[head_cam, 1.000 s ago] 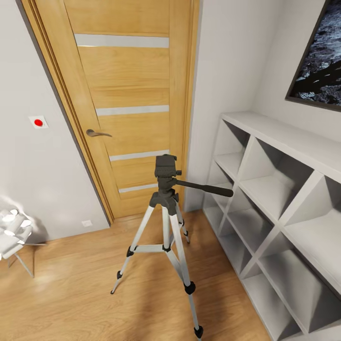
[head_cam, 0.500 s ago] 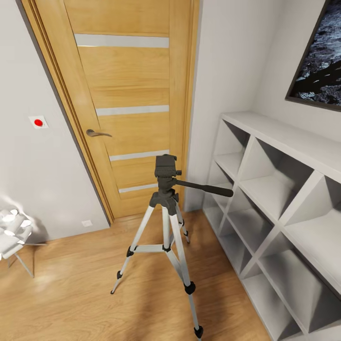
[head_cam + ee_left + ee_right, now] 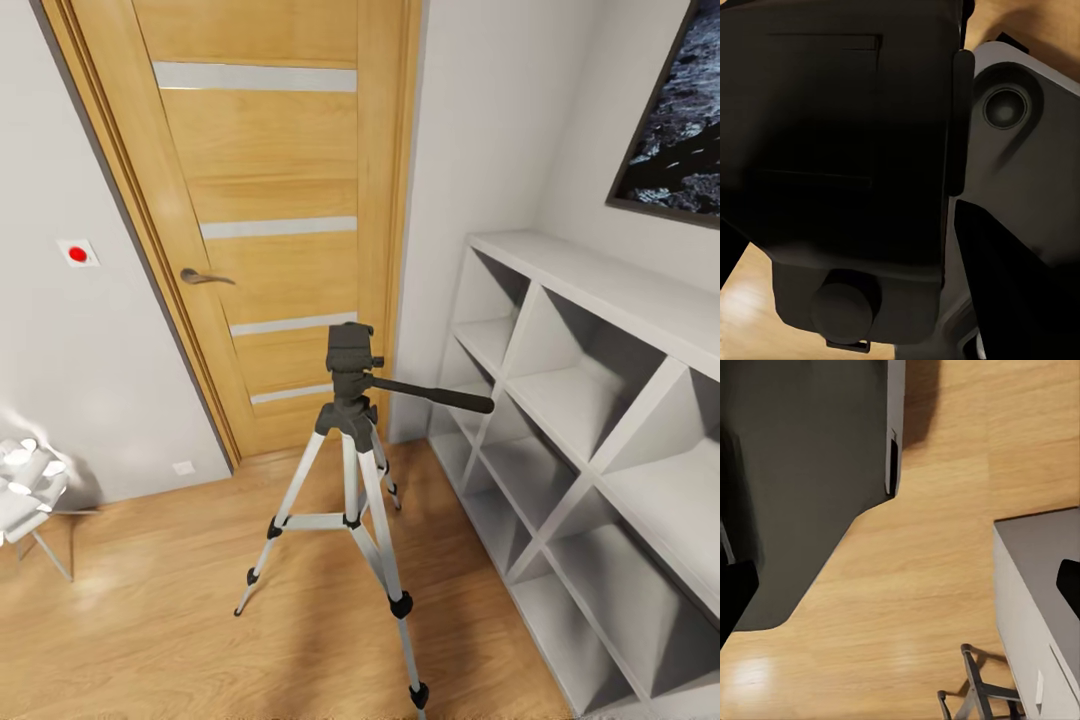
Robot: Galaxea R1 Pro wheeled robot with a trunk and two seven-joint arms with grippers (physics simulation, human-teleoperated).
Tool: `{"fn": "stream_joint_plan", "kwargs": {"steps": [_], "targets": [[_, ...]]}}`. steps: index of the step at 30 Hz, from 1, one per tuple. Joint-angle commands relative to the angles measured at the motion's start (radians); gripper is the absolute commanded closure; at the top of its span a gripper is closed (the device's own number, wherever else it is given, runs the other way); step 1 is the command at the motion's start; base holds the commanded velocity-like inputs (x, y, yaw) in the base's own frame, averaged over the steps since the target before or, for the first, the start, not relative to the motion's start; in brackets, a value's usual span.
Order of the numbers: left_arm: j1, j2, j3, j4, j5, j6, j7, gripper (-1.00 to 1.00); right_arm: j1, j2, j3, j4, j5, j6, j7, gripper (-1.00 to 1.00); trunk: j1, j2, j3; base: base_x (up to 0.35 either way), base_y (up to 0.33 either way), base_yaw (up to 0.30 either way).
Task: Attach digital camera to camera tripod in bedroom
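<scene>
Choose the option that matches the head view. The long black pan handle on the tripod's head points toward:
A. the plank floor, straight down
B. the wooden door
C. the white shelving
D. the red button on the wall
C: the pan handle juts sideways from the head of the camera tripod, its tip reaching toward the white shelving, away from the wooden door.

one camera tripod [image 3: 351, 445], one door [image 3: 265, 210], one shelving unit [image 3: 600, 440]

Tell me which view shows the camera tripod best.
The head view: the camera tripod stands whole on the wood floor, its black pan handle toward the white shelving. The wrist views give nothing recognisable of it.
</scene>
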Motion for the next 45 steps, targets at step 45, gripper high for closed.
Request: {"fn": "stream_joint_plan", "kwargs": {"steps": [45], "targets": [[-0.001,-0.002,0.0,0.0,0.0,-0.003,0.001,1.0,-0.001,0.005,-0.009,0.004,0.004,-0.005,0.006,-1.0,0.0,-0.002,-0.026,0.0,0.0,0.0]]}}
